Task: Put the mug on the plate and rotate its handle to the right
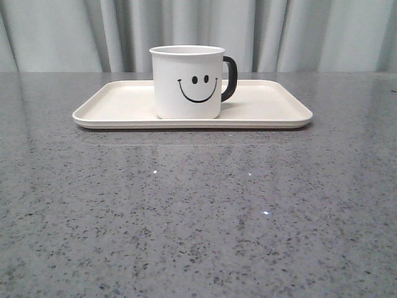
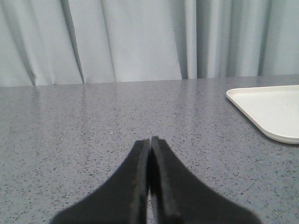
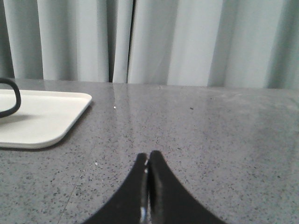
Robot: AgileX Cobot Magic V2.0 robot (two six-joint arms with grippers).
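Note:
The white mug (image 1: 187, 82) with a black smiley face stands upright on the cream plate (image 1: 111, 105) in the front view. Its black handle (image 1: 230, 78) points to the right. Neither gripper shows in the front view. My left gripper (image 2: 150, 140) is shut and empty over bare table, with a corner of the plate (image 2: 271, 109) off to its side. My right gripper (image 3: 148, 155) is shut and empty over bare table. In its view I see a corner of the plate (image 3: 42, 116) and a piece of the handle (image 3: 11, 98) at the frame's edge.
The grey speckled table (image 1: 198, 217) stretches in front of the plate. Pale curtains (image 1: 310, 31) hang behind the table's far edge.

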